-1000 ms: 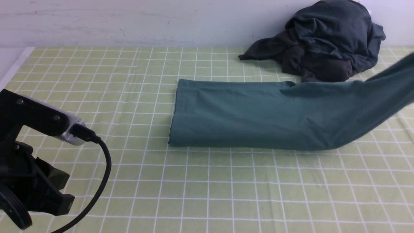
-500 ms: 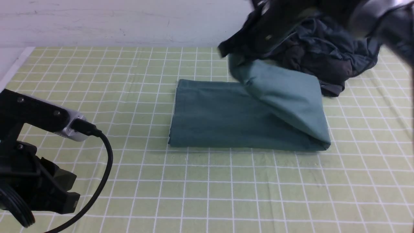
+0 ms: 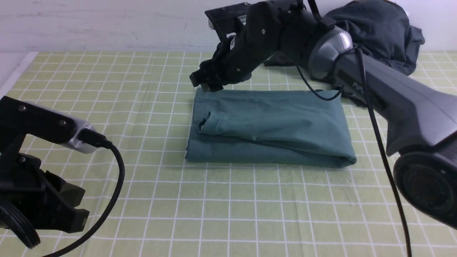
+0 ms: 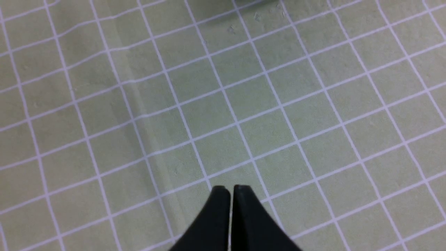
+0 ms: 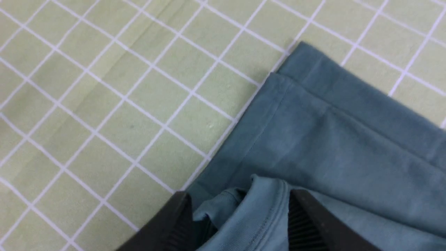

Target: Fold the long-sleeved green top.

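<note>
The green long-sleeved top (image 3: 271,125) lies folded into a rectangle in the middle of the checked cloth. A sleeve with its cuff (image 3: 210,119) lies along the top layer, pointing left. My right gripper (image 3: 207,85) hovers over the top's far left corner. In the right wrist view the gripper (image 5: 240,198) is open, jaws wide apart, and the cuff (image 5: 258,216) lies on the top (image 5: 331,139), well below them. My left gripper (image 4: 230,190) is shut and empty over bare cloth. It sits at the near left in the front view (image 3: 71,219).
A dark charcoal heap of clothes (image 3: 378,32) sits at the far right against the wall. My right arm (image 3: 375,82) stretches across the far right, above the top's right end. The green checked cloth (image 3: 250,214) covers the table, whose left edge shows at the far left (image 3: 18,71).
My right arm carried the top's right half leftward over the left half and laid it down, then opened over the far left corner. The left arm barely moved.
</note>
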`<move>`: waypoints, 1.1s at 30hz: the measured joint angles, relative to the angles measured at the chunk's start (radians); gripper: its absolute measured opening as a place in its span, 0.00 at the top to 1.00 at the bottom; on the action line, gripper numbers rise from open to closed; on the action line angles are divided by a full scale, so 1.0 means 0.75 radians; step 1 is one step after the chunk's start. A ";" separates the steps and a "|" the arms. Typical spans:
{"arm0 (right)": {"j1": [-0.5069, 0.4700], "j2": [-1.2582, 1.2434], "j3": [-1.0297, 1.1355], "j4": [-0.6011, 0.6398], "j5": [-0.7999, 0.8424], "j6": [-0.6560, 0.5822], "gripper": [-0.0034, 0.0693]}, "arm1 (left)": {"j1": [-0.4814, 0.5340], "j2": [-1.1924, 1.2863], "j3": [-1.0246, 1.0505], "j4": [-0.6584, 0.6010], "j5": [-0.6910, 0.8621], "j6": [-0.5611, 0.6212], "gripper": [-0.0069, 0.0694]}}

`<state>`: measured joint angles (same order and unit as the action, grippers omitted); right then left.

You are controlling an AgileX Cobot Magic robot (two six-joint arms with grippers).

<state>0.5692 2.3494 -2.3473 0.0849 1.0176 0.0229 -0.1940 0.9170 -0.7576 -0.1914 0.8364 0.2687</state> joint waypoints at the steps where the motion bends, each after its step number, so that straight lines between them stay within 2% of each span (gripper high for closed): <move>1: -0.003 0.000 -0.011 -0.034 0.046 0.013 0.47 | 0.000 0.000 0.000 0.000 0.000 0.001 0.91; 5: -0.005 0.019 -0.012 -0.074 0.185 0.063 0.56 | 0.000 0.000 0.000 0.000 -0.004 0.003 0.91; 6: -0.003 0.046 -0.013 -0.052 0.213 0.071 0.64 | 0.000 0.000 0.000 0.000 -0.004 0.003 0.91; 12: 0.040 0.173 -0.011 0.146 0.169 0.063 0.86 | 0.000 0.000 0.000 0.000 -0.007 0.005 0.91; 15: 0.093 0.194 -0.008 0.163 0.111 0.038 0.94 | 0.000 0.000 0.000 0.000 -0.010 0.005 0.91; 18: 0.118 0.177 -0.036 0.110 0.130 0.016 0.97 | 0.000 0.000 0.000 0.000 -0.023 0.005 0.91; 22: 0.116 0.069 -0.102 -0.080 0.265 -0.055 0.97 | 0.000 -0.003 0.000 -0.001 -0.049 0.005 0.91; 28: 0.110 -0.383 -0.076 -0.288 0.310 -0.154 0.97 | 0.000 -0.156 0.090 -0.067 -0.224 0.063 0.91; 33: 0.099 -0.838 0.188 -0.386 0.317 -0.164 0.97 | 0.000 -0.429 0.262 -0.109 -0.440 0.163 0.91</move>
<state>0.6435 1.7207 -2.2065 -0.2048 1.2556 -0.0999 -0.1940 0.5951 -0.5613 -0.2729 0.5067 0.3912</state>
